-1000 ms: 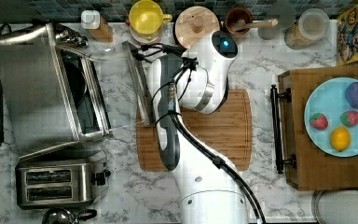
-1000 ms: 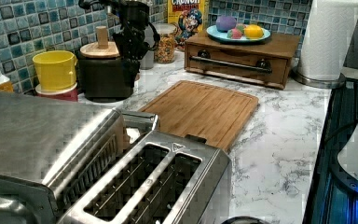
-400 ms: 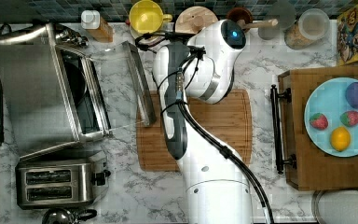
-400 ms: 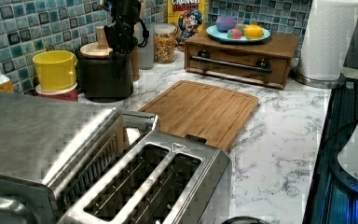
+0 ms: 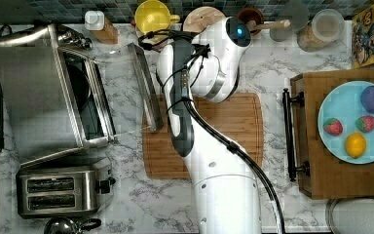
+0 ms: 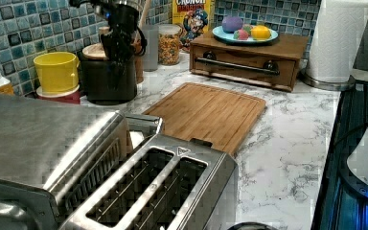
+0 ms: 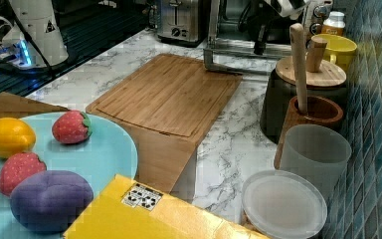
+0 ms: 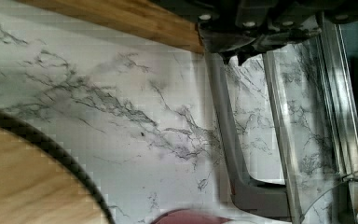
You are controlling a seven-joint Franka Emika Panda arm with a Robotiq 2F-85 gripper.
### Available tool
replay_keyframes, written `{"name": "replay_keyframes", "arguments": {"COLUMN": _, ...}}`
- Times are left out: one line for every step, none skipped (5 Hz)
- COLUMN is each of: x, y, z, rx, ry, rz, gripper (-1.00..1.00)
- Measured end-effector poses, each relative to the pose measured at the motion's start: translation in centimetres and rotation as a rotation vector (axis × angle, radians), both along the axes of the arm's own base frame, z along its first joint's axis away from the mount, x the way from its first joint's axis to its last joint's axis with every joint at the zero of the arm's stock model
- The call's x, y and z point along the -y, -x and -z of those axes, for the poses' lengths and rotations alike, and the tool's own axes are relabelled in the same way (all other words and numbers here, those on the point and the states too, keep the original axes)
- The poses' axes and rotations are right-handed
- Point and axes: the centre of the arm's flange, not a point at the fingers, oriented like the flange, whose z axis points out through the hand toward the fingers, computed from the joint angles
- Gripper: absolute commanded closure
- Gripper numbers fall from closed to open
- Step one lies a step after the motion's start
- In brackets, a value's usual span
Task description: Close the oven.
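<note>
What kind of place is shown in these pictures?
It looks like a kitchen counter, perhaps a mock-up for robot work. A marble-patterned countertop holds an open oven, a two-slot toaster and a wooden cutting board, with blue wall tiles behind.

White marble counter [image 5: 282, 63], grey veining. Along the top view's left: oven [image 5: 39, 92] with door folded down onto the counter, two-slot toaster [image 5: 61, 190] just below it, kettle [image 5: 65, 225] at the bottom edge. Bamboo cutting board [image 5: 233, 122] in the middle, wooden drawer box on the top view's right, and along the tiled wall a bottle [image 5: 97, 22], yellow mug [image 5: 151, 17], lidded dark pot [image 6: 108, 79], cereal jar [image 5: 324, 29], cereal box [image 5: 372, 31].
</note>
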Motion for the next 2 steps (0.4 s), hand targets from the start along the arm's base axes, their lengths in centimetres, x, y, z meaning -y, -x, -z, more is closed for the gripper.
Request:
{"name": "replay_keyframes", "arguments": {"x": -0.9, "y": 0.1, "z": 2.4, "rx": -0.033, "ry": -0.014, "rz": -0.006, "gripper": 1.00}}
{"name": "replay_keyframes", "arguments": {"x": -1.4, "y": 0.1, "z": 4.1, "rx": -0.049, "ry": -0.040, "rz": 0.010, "gripper": 1.00}}
